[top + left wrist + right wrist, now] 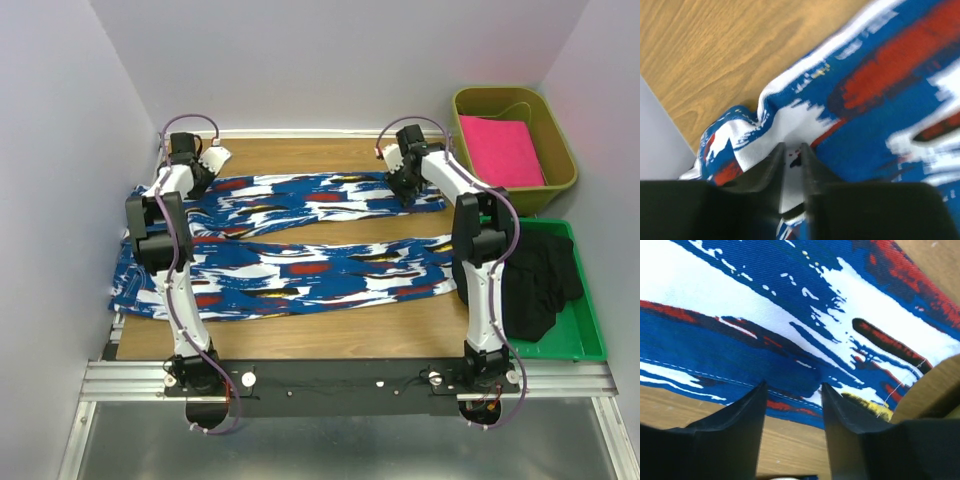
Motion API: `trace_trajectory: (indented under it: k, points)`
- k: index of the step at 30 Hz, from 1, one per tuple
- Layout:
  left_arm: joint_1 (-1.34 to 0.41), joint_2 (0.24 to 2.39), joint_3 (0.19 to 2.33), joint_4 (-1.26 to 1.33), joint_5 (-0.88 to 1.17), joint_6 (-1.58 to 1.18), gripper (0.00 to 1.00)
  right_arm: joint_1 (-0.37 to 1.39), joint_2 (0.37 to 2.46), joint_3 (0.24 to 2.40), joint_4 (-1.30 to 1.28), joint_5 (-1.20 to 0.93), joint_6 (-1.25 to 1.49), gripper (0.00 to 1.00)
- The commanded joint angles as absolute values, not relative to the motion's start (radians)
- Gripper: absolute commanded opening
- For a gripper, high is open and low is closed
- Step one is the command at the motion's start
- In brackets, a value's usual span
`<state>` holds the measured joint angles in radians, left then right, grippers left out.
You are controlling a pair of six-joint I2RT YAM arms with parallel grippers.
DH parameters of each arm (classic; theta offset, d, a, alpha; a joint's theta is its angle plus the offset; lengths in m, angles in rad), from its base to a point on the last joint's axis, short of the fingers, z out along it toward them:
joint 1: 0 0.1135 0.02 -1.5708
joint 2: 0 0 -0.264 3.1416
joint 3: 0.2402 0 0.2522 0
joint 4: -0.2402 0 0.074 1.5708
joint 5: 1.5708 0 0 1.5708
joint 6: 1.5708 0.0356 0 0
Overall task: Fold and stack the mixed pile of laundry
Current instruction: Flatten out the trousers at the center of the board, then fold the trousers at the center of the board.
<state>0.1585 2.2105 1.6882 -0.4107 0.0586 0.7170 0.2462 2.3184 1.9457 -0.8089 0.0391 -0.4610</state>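
Left hand pinches a rumpled fold of soft blue cloth

My left gripper and right gripper are black and wedge-fingered, on white-and-black arms trailing lilac cables above the long black base plate.

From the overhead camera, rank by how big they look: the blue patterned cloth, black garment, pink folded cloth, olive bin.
1. Long blue blotched cloth.
2-3. Olive plastic bin and plain black garment: too alike to rank; the right arm hides part of the garment.
4. Bright pink folded cloth.
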Motion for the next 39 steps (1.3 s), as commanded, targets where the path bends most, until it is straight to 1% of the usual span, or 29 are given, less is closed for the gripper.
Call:
trace_trajectory:
  k: [1, 2, 3, 4, 8, 11, 13, 14, 15, 17, 20, 21, 22, 23, 25, 27, 30, 32, 33, 34, 37, 39]
  points:
    - [0.181, 1.934, 1.558, -0.483, 0.214, 0.819, 0.44, 0.247, 2.151, 1.872, -0.882, -0.041, -0.474, 0.63]
    - [0.183, 1.887, 1.522, -0.498, 0.245, 0.837, 0.48, 0.247, 2.114, 1.850, -0.891, -0.046, -0.485, 0.63]
    - [0.178, 1.841, 1.479, -0.494, 0.265, 0.847, 0.49, 0.247, 2.033, 1.792, -0.893, -0.052, -0.495, 0.63]
    - [0.175, 1.754, 1.394, -0.492, 0.273, 0.854, 0.49, 0.245, 2.004, 1.764, -0.897, -0.052, -0.499, 0.63]
    - [0.153, 1.586, 1.198, -0.532, 0.337, 0.909, 0.50, 0.248, 1.892, 1.626, -0.954, -0.104, -0.499, 0.63]
    - [0.086, 1.494, 1.037, -0.538, 0.371, 0.910, 0.48, 0.252, 1.844, 1.513, -0.956, -0.136, -0.479, 0.60]
    - [0.026, 1.453, 0.921, -0.520, 0.356, 0.894, 0.43, 0.255, 1.825, 1.436, -0.945, -0.140, -0.469, 0.58]
    - [0.017, 1.445, 0.890, -0.503, 0.353, 0.888, 0.40, 0.255, 1.813, 1.418, -0.937, -0.143, -0.466, 0.57]
    - [0.012, 1.442, 0.865, -0.499, 0.351, 0.879, 0.35, 0.255, 1.807, 1.407, -0.937, -0.146, -0.459, 0.57]
    - [0.012, 1.448, 0.815, -0.494, 0.341, 0.877, 0.30, 0.256, 1.801, 1.381, -0.939, -0.144, -0.459, 0.55]
    - [0.020, 1.471, 0.746, -0.447, 0.243, 0.908, 0.24, 0.258, 1.792, 1.341, -0.920, -0.135, -0.463, 0.54]
    - [0.031, 1.480, 0.729, -0.428, 0.166, 0.926, 0.21, 0.259, 1.793, 1.333, -0.919, -0.135, -0.465, 0.53]
    - [0.049, 1.495, 0.704, -0.410, 0.137, 0.971, 0.20, 0.261, 1.795, 1.327, -0.914, -0.135, -0.465, 0.52]
    - [0.110, 1.508, 0.703, -0.391, 0.117, 0.989, 0.19, 0.262, 1.796, 1.322, -0.910, -0.133, -0.465, 0.52]
    - [0.175, 1.563, 0.725, -0.393, 0.069, 1.026, 0.15, 0.265, 1.801, 1.309, -0.900, -0.135, -0.463, 0.52]
    - [0.257, 1.594, 0.750, -0.390, 0.039, 1.078, 0.15, 0.275, 1.804, 1.298, -0.881, -0.138, -0.454, 0.51]
    - [0.305, 1.627, 0.798, -0.388, 0.034, 1.104, 0.15, 0.296, 1.825, 1.281, -0.850, -0.138, -0.442, 0.50]
    - [0.307, 1.629, 0.848, -0.437, 0.069, 1.100, 0.18, 0.316, 1.853, 1.258, -0.809, -0.123, -0.440, 0.50]
    - [0.307, 1.625, 0.863, -0.451, 0.119, 1.094, 0.19, 0.316, 1.868, 1.253, -0.795, -0.111, -0.437, 0.50]
    - [0.307, 1.612, 0.894, -0.474, 0.152, 1.094, 0.26, 0.321, 1.884, 1.250, -0.787, -0.107, -0.436, 0.50]
    - [0.308, 1.574, 0.925, -0.543, 0.231, 1.086, 0.39, 0.319, 1.913, 1.249, -0.776, -0.092, -0.437, 0.48]
    - [0.327, 1.531, 0.942, -0.598, 0.277, 1.109, 0.44, 0.321, 1.853, 1.226, -0.778, -0.098, -0.448, 0.48]
